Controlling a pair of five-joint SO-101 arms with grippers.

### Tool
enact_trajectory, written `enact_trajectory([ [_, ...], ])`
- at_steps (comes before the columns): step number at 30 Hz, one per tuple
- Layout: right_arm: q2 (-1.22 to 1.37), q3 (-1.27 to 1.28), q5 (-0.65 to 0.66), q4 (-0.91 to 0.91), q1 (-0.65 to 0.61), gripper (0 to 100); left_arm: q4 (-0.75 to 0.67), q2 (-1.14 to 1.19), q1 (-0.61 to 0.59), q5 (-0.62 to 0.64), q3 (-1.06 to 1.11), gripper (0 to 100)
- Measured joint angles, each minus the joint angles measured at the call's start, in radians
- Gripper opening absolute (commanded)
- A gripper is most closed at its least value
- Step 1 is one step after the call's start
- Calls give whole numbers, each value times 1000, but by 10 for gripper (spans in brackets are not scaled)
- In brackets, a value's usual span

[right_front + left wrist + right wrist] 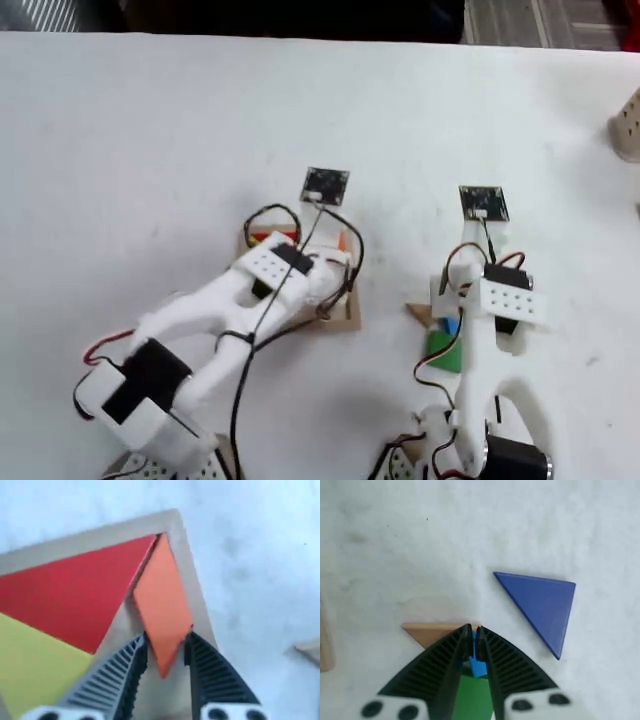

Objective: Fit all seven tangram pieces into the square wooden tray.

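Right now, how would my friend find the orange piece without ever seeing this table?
Find the square wooden tray on the white table. In its corner, along the rim beside the big red triangle, lies the orange piece, its tip between the fingers of the left gripper. Unlike that red triangle, it is orange, slanted and four-sided.

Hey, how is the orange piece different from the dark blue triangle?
The orange parallelogram has four sides; the blue triangle has three. The orange parallelogram lies inside the wooden tray, in its corner beside the red triangle; the blue triangle lies on the white table. The left gripper holds the orange parallelogram's tip, while the blue triangle lies apart from the right gripper, shut on a light blue piece. Both are flat, single-coloured pieces.
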Motion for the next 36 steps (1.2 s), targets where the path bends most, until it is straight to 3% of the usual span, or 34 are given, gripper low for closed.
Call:
enact_trajectory([
  [8,0,0,0,0,0,19,0,2,0,-34,0,147],
  [16,0,0,0,0,0,19,46,2,-8,-35,0,344],
  [21,0,0,0,0,0,19,60,-15,-5,-35,0,279],
  [31,0,0,0,0,0,19,187,-170,-6,-37,0,21],
  [36,0,0,0,0,0,19,239,-232,-61,-91,0,22],
])
